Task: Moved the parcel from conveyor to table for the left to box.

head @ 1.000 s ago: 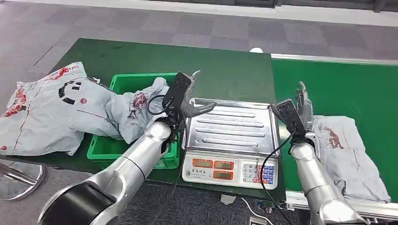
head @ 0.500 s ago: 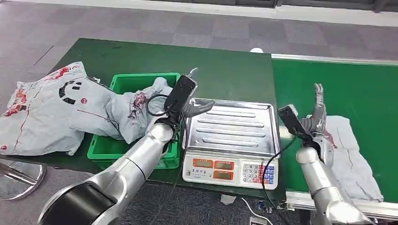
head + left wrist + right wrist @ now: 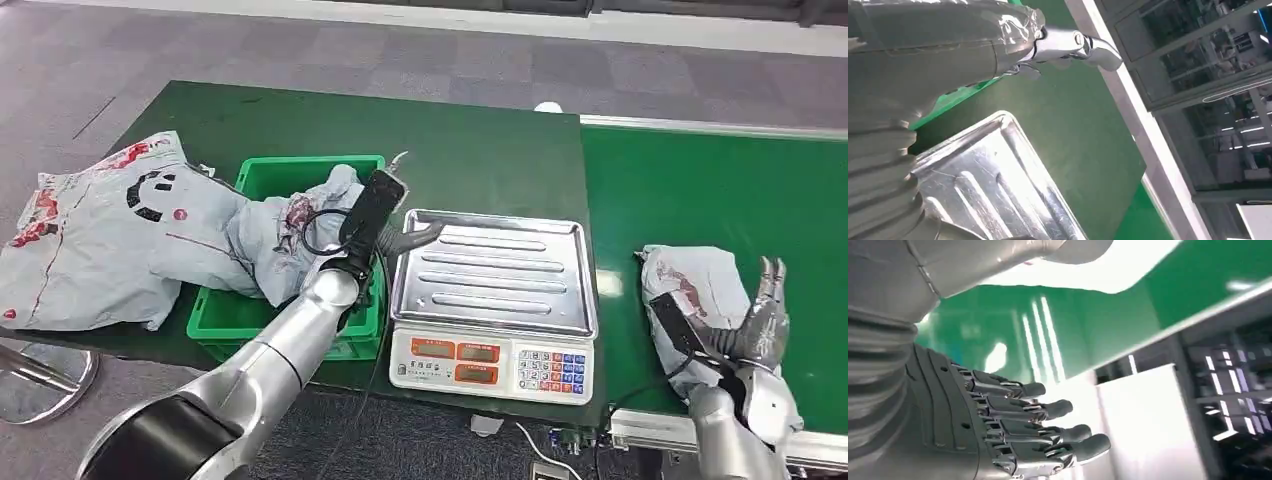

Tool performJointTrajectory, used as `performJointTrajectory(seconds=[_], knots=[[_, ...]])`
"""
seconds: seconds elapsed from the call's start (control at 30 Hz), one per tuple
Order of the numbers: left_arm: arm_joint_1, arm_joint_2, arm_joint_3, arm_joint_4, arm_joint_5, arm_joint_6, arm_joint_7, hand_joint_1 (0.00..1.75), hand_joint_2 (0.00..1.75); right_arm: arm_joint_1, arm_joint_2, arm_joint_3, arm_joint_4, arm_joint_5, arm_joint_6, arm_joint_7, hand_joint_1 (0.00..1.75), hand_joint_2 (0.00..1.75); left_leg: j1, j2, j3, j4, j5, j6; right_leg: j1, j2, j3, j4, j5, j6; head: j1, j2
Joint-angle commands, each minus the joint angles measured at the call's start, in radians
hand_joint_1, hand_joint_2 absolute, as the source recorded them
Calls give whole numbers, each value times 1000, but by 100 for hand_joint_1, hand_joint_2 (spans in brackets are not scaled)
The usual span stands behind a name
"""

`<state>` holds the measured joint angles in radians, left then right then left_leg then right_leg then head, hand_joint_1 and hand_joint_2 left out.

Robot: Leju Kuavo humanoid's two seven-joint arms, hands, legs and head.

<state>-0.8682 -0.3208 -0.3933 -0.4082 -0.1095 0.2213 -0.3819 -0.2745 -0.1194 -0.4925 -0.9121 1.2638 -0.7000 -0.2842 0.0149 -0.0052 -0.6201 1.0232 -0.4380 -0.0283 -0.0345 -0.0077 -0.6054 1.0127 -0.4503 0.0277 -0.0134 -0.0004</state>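
**Parcel not yet lifted from the belt**

Green covers both work surfaces: the table (image 3: 470,150) on the left and the conveyor (image 3: 720,190) running off to the right, with grey carpet tiles beyond. On the conveyor's near edge lies the grey parcel (image 3: 700,285), crumpled, flat on the belt. The right hand (image 3: 762,325) hovers at the parcel's near right corner with fingers (image 3: 1048,410) straight and slightly spread, gripping nothing; whether it touches the bag cannot be told. The left hand (image 3: 405,235) waits over the gap between the green bin (image 3: 225,318) and the scale (image 3: 492,300), thumb out over the steel pan, holding nothing as far as can be seen. One grey bag (image 3: 290,235) already drapes over the bin's rim, and a larger bag (image 3: 95,240) lies beside it on the table. By my reading the transfer has hardly begun: grasp, lift, carry to the table and the left hand's boxing all remain.
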Motion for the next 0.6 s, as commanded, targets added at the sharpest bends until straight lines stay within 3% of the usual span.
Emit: performJointTrajectory(seconds=[0.03, 0.07, 0.17, 0.3, 0.37, 0.47, 0.6], knots=[[22, 43, 89, -1, -21, 3, -17, 0, 175, 16, 33, -28, 50, 68, 2, 144, 0, 175, 0, 3, 3, -1, -1, 1, 1, 3, 2, -1, 0, -2, 0, 0], [22, 43, 89, -1, -21, 3, -17, 0, 175, 16, 33, -28, 50, 68, 2, 144, 0, 175, 0, 4, 4, -2, -1, 1, 1, 4, 3, -2, 0, -3, 0, 0], [16, 41, 115, -17, -42, -1, 1, 0, 175, -14, -30, 75, 180, 172, 27, 358, 0, 175, 1, 5, 5, -2, -1, 1, 2, 4, 4, -3, 1, -4, 0, 0], [12, 40, 151, -24, -69, -18, 20, 0, 175, 2, -92, 149, 225, 211, 251, 504, 0, 175, 1, 3, 3, -1, -1, 1, 1, 3, 3, -2, 0, -3, 0, 0], [20, 49, 171, -30, -75, -20, 21, 0, 175, -15, -89, 135, 235, 128, 361, 437, 0, 175, 1, 2, 4, -1, -1, 2, 1, 2, 3, -2, 0, -3, 0, 0], [17, 50, 192, -19, -91, -45, 19, 0, 175, -33, -147, 179, 308, 118, 564, 438, 0, 175, 0, 4, 5, -2, -1, 1, 0, 4, 3, -2, 0, -3, 0, 0], [19, 34, 206, -14, -108, -48, 18, 0, 175, -40, -174, 204, 396, 97, 662, 374, 0, 175, 1, 1, 4, -2, 0, 1, 1, 1, 4, -2, 0, -3, 0, 0]])
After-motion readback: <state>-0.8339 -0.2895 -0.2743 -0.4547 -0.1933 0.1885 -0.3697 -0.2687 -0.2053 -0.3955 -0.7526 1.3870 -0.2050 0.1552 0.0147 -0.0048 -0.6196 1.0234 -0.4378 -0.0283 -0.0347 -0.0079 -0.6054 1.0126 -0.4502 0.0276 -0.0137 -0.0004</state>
